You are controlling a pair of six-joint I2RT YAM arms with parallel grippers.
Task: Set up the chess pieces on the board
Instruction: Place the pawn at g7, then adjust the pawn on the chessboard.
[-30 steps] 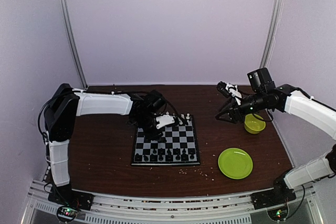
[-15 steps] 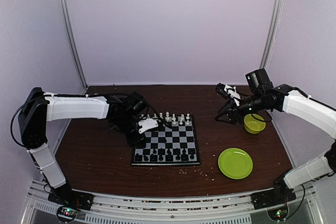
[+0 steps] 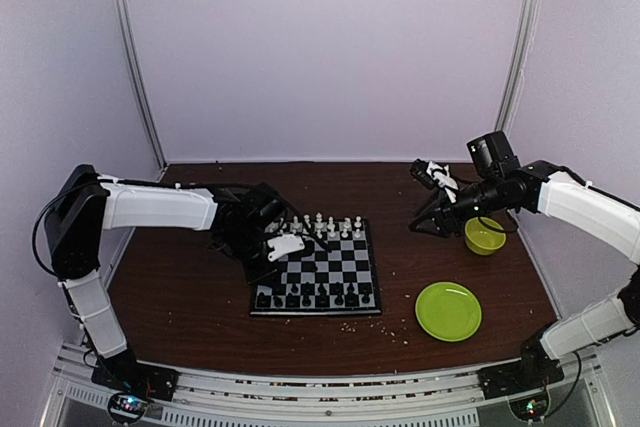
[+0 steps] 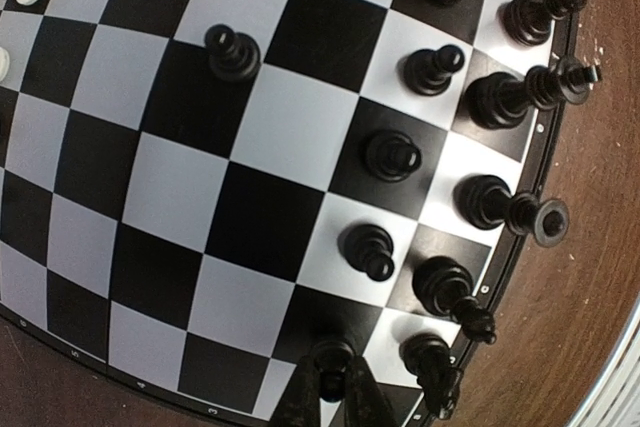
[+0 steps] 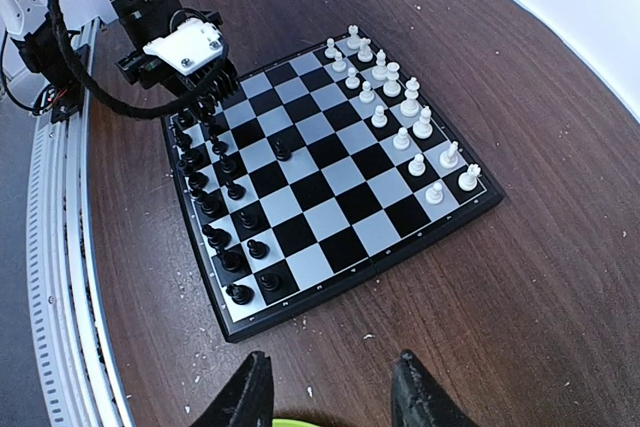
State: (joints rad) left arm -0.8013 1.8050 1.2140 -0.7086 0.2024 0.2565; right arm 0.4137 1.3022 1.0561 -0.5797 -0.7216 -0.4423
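The board lies mid-table, and its squares fill the left wrist view. White chess pieces line its far edge, black ones its near edge. One black pawn stands alone further in. My left gripper hangs over the board's near-left corner, shut on a black pawn just above or on a dark square beside the corner pieces. My right gripper hovers open to the right of the board, its fingers holding nothing.
A green bowl sits right under my right arm. A round green plate lies near the front right. Pale crumbs are scattered on the brown table along the board's near side.
My left gripper has moved left and nearer, from the middle of the board to its near-left corner. The right arm has hardly moved.
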